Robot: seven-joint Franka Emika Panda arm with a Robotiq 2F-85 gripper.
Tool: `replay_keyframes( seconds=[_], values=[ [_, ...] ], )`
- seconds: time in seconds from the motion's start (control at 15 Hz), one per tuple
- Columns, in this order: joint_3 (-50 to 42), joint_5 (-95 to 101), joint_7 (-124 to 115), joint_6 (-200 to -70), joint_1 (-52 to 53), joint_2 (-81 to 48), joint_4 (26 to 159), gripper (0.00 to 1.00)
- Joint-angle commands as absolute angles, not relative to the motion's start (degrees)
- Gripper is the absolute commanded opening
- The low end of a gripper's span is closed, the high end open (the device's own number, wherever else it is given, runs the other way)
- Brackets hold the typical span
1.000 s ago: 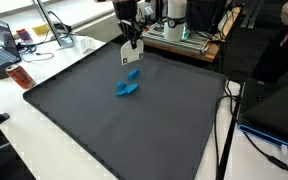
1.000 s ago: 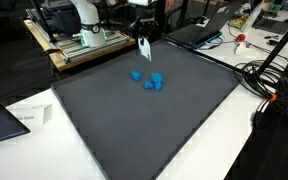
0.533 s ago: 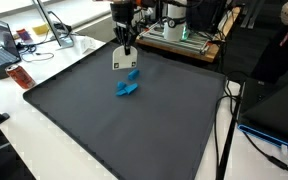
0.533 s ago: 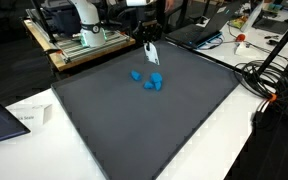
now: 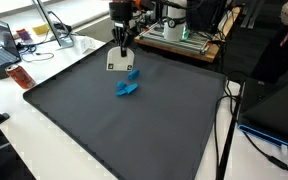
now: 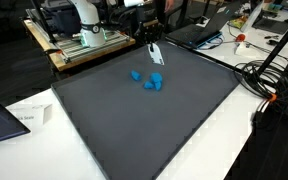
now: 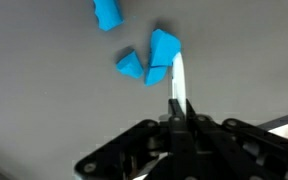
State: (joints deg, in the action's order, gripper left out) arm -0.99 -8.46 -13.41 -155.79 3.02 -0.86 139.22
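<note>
Exterior view, left to right: white desk, dark grey mat over most of it, then the white card, then the blue blocks just right of and below it on the mat

White card: flat, thin, roughly square, white, small black marks near its corners. It hangs down from the end effector, pinched at its top edge, lower edge free and clear of the mat. In an exterior view the card shows smaller and tilted, above the back part of the mat, near the blue blocks but not touching them

Wrist view, left to right: one blue block at top, a small blue wedge, a bigger blue piece touching it, then the card seen edge-on as a narrow white strip running out of the end effector

End effector clenched on the card, fingers pressed flat against both faces, no gap visible
</note>
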Motion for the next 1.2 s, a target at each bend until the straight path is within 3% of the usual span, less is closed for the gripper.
replay_keyframes(
  seconds=[0.0, 1.13],
  values=[
    [0.3, -16.5, -8.0, -155.0, 2.4, -0.3, 139.5, 0.01],
    [1.5, -39.2, 1.1, -152.6, 2.2, -5.3, 135.4, 0.01]
  ],
)
